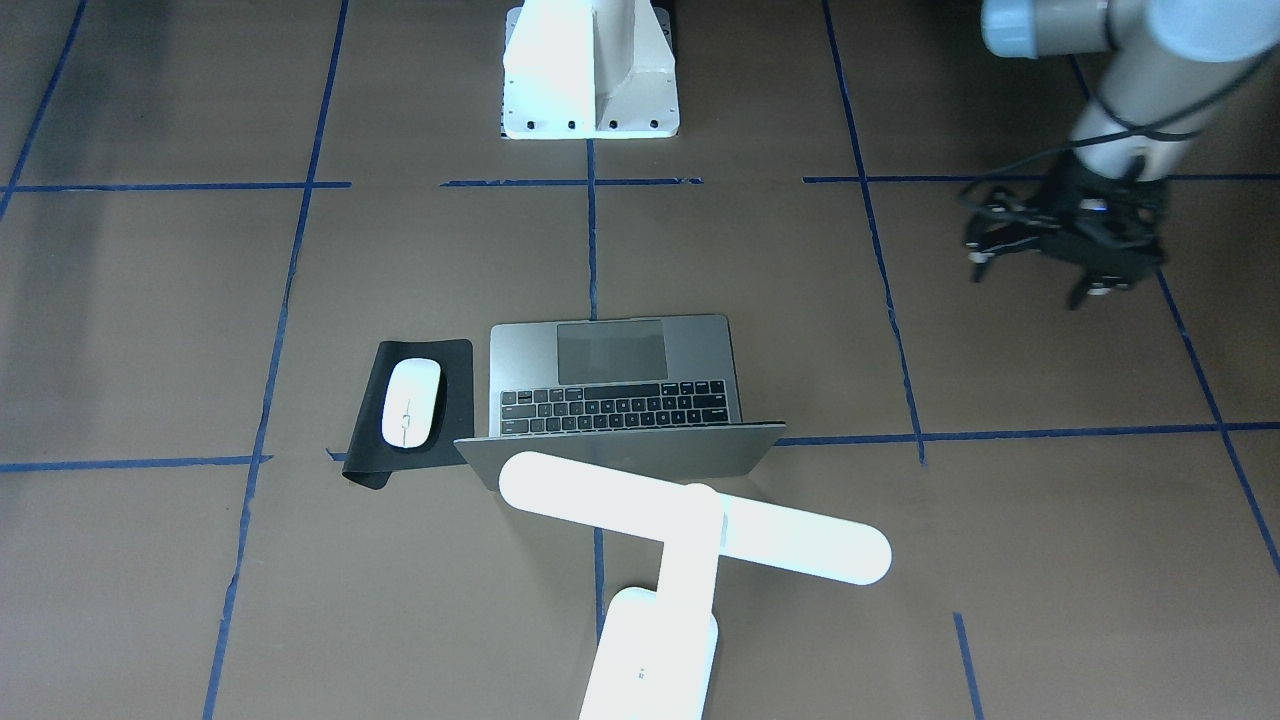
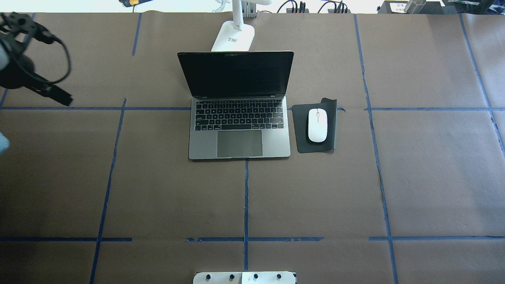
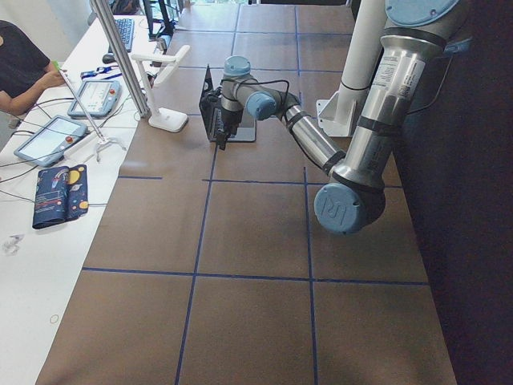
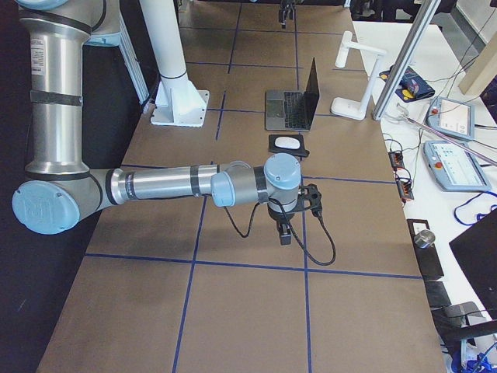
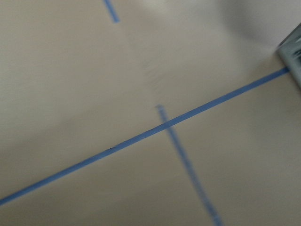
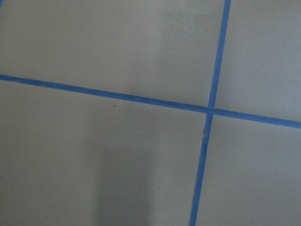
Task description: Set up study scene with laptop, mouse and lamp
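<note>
The laptop [image 2: 238, 130] stands open at the table's middle, screen dark, keys and trackpad showing [image 1: 615, 375]. The white mouse [image 2: 317, 125] lies on a black mat [image 2: 300, 114] just to the laptop's right; it also shows in the front view [image 1: 411, 402]. The white T-shaped lamp [image 1: 690, 520] stands behind the laptop's lid, base on the table [image 2: 233, 37]. My left gripper [image 1: 1060, 260] hangs above bare table far left of the laptop [image 2: 55, 94]; it is open. My right gripper [image 4: 284, 233] shows only in the exterior right view, over bare table near the mouse's side.
The white bolted robot pedestal [image 1: 590, 70] stands at the near table edge. Blue tape lines cross the brown table cover. A side bench with tablets [image 3: 72, 104] and an operator runs beyond the table's far edge.
</note>
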Robot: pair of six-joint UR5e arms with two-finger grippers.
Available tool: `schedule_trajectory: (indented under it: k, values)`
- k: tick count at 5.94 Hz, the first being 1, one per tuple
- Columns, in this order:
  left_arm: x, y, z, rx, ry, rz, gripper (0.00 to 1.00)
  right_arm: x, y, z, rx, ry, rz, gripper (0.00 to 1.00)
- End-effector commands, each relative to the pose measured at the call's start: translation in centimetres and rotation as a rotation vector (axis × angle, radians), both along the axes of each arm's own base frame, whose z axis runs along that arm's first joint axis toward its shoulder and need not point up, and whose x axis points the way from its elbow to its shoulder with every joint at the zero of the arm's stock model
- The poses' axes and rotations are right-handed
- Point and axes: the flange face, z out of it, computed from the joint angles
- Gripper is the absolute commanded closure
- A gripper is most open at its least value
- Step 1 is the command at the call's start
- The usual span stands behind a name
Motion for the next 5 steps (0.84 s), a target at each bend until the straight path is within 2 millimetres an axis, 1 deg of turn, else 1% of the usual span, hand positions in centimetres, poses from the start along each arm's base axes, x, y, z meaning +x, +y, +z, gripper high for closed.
schedule_trajectory:
  k: [1,2,3,4,5]
  values:
    - [-9.9,-0.6,11.2,-0.043,-0.035,0.073,0.00,0.1,0.5,0.7,-0.013,0.009,-0.003,0.00]
    - [-16.0,-1.4,17.9,-0.079,0.033,0.105,0.00,0.1,0.7,0.8,-0.018,0.007,-0.001,0.00]
    - [-21.2,-0.9,23.2,-0.158,0.078,0.050,0.00,0.1,0.7,1.0,-0.022,0.004,0.001,0.00]
    - [-22.2,-0.3,26.2,-0.257,0.081,0.025,0.00,0.1,0.7,1.2,-0.026,0.006,0.001,0.00]
    - [-23.0,0.5,26.6,-0.360,0.084,-0.025,0.00,0.1,0.7,1.2,-0.026,0.007,0.001,0.00]
